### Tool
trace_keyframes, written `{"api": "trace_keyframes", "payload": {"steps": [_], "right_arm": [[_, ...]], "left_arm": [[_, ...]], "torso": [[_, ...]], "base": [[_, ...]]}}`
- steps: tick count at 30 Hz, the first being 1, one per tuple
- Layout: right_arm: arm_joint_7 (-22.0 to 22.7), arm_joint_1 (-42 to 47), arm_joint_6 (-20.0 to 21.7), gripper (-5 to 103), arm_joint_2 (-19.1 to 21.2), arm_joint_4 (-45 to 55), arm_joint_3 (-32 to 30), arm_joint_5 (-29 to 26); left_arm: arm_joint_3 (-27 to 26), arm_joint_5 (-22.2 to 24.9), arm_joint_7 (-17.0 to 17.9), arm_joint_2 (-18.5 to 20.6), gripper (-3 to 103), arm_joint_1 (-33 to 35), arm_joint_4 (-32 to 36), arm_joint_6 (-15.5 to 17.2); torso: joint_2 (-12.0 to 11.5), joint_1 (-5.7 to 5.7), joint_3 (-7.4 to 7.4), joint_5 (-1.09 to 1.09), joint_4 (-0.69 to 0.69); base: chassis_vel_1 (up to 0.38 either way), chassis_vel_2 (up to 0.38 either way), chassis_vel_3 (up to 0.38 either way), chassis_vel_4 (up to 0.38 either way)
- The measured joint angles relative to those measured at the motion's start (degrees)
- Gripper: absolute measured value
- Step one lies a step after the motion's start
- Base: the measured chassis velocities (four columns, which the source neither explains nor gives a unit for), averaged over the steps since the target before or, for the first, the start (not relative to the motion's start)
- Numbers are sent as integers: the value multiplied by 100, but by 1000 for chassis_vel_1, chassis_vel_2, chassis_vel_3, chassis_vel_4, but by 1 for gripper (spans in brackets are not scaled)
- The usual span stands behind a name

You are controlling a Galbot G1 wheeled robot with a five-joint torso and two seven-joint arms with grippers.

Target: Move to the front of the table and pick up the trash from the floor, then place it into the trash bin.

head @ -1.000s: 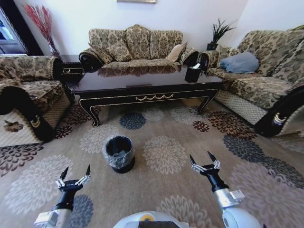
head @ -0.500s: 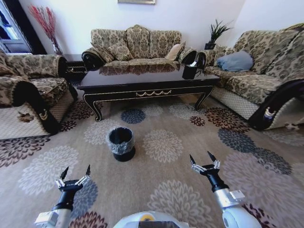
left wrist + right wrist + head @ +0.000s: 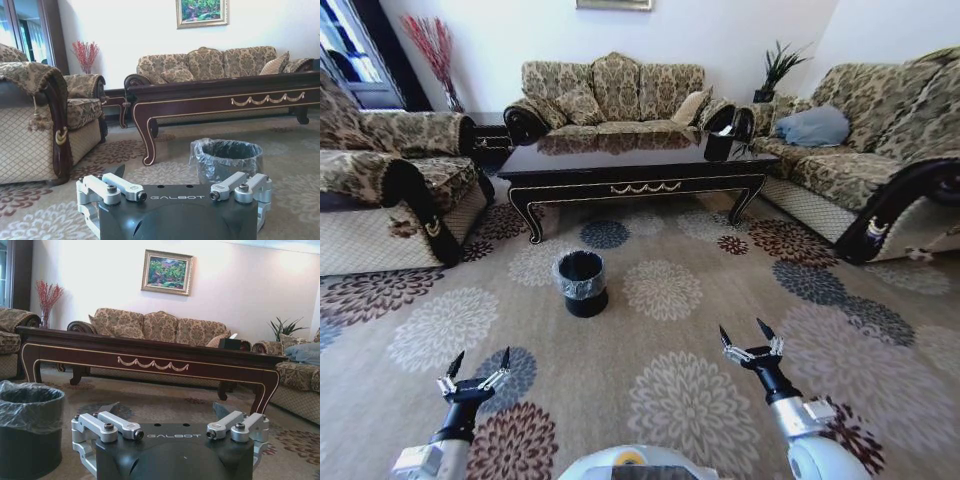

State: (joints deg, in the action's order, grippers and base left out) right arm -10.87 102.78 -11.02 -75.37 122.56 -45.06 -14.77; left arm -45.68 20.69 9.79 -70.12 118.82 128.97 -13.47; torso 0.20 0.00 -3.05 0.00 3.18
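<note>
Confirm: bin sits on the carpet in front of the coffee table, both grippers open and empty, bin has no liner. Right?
Not quite. The trash bin does have a liner: a crinkly clear plastic bag folded over its rim, plain in the left wrist view. The rest holds: it stands on the floor in front of the table, and the left gripper and right gripper are open and empty.

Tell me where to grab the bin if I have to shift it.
Probably its rim, from above, one finger inside and one outside: the bin stands upright and open-topped, and its round body looks too wide to span. The bag may slip.
</note>
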Motion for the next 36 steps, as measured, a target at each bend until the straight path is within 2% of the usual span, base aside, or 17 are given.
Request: {"api": "trace_keyframes", "payload": {"steps": [36], "right_arm": [[0,0,0,100,0,0,0,0]], "left_arm": [[0,0,0,0,100,0,0,0]], "torso": [[0,0,0,-1,-1]], "base": [[132,-124,-128,132]]}}
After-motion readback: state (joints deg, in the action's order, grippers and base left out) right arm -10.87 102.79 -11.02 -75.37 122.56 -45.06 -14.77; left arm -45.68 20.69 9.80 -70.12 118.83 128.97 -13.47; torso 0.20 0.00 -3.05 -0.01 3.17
